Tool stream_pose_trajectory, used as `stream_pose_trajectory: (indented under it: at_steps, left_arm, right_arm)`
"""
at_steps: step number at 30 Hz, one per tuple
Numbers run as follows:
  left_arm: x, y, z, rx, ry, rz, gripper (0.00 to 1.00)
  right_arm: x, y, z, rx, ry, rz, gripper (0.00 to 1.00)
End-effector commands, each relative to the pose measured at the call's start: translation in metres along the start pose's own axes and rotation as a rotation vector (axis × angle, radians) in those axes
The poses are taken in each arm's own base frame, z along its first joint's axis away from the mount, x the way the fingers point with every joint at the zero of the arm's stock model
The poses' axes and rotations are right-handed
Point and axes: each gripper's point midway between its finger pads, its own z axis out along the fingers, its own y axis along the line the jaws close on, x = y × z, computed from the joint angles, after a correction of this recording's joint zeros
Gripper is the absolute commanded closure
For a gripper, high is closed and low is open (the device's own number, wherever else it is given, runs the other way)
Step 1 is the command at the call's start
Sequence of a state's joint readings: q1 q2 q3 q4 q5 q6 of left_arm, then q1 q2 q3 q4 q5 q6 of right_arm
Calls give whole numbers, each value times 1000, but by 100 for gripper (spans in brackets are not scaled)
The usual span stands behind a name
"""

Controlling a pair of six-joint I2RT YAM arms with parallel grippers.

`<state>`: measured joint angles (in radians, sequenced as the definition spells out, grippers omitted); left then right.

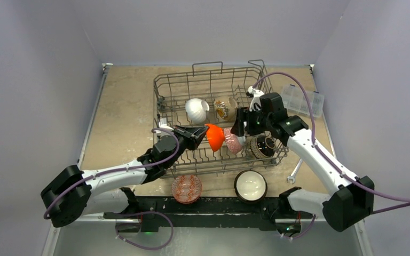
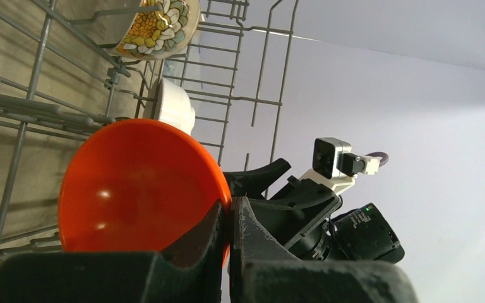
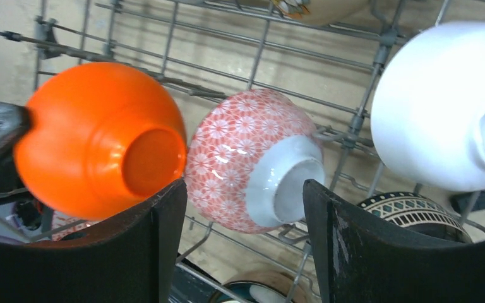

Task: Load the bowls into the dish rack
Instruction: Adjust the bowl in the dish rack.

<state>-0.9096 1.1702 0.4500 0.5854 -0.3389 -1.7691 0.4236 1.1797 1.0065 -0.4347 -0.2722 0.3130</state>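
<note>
We see the orange bowl [image 1: 214,137] on edge at mid-frame in the dish rack [image 1: 165,90], foot pointing right, mouth left. Our left pincer [image 2: 230,221] is clamped on its rim. The right pincer [image 3: 243,189] gapes wide astride the red-patterned bowl [image 3: 246,161].

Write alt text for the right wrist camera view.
The right gripper, open, frames a red-patterned bowl lying on its side in the dish rack. An orange bowl is to its left in view, a white bowl to its right.
</note>
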Motion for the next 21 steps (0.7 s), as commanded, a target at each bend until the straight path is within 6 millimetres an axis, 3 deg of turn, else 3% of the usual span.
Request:
stream_pose_trajectory:
  at_steps: [1, 5, 9, 21]
  left_arm:
    - [-12, 62, -7, -211, -37, 106, 100]
    - [-11, 63, -4, -207, -30, 112, 100]
    - [-11, 63, -3, -206, -31, 115, 100]
    - [-18, 63, -5, -210, -58, 110, 100]
  right_arm:
    - [-3, -7, -1, 101, 19, -43, 29]
    - [6, 6, 8, 172, 37, -119, 15]
    - [12, 4, 15, 236, 54, -147, 10]
    - [35, -7, 31, 358, 136, -201, 13]
